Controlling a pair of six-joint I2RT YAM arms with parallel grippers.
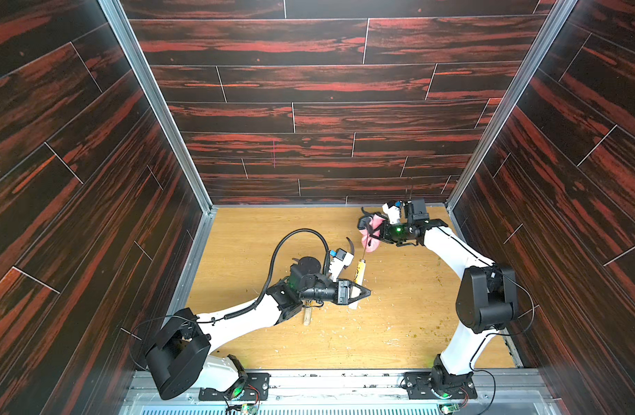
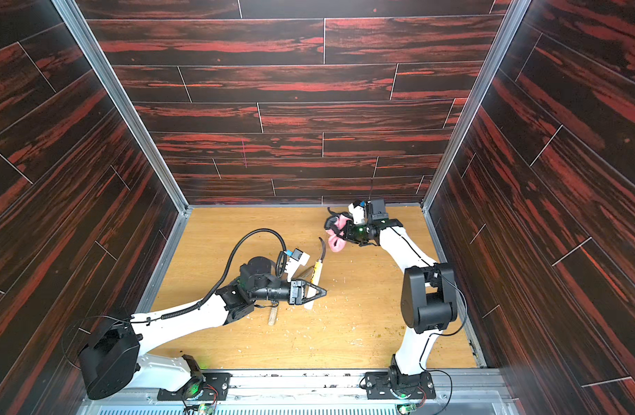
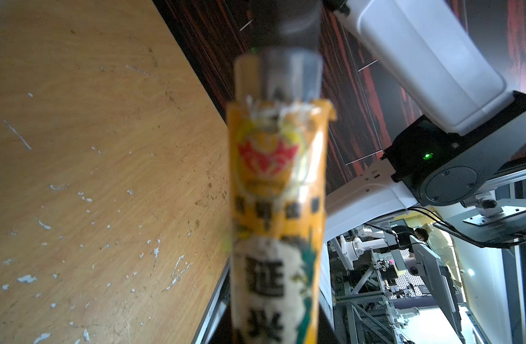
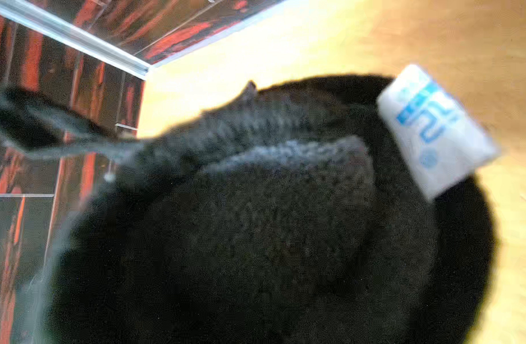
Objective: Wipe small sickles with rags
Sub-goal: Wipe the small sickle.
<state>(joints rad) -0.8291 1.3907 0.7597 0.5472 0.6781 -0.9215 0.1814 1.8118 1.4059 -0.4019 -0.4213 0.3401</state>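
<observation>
My left gripper (image 1: 363, 293) (image 2: 321, 291) is shut on the pale wooden handle of a small sickle (image 1: 360, 269) (image 2: 318, 268) and holds it above the table. Its yellow-black label band fills the left wrist view as the sickle (image 3: 276, 193); the jaws are hidden there. The sickle's thin dark shank runs up into the pink rag (image 1: 373, 239) (image 2: 336, 242). My right gripper (image 1: 375, 233) (image 2: 341, 233) is shut on this rag near the back wall. In the right wrist view the rag (image 4: 256, 223) looks dark, with a white tag (image 4: 434, 131) and a black loop (image 4: 32, 125).
A second pale handle (image 1: 307, 316) (image 2: 273, 316) lies on the table (image 1: 265, 230) under my left forearm. A dark curved blade (image 1: 352, 246) shows beside the left wrist camera. Pale shavings and dark crumbs litter the front right. Dark walls close in three sides.
</observation>
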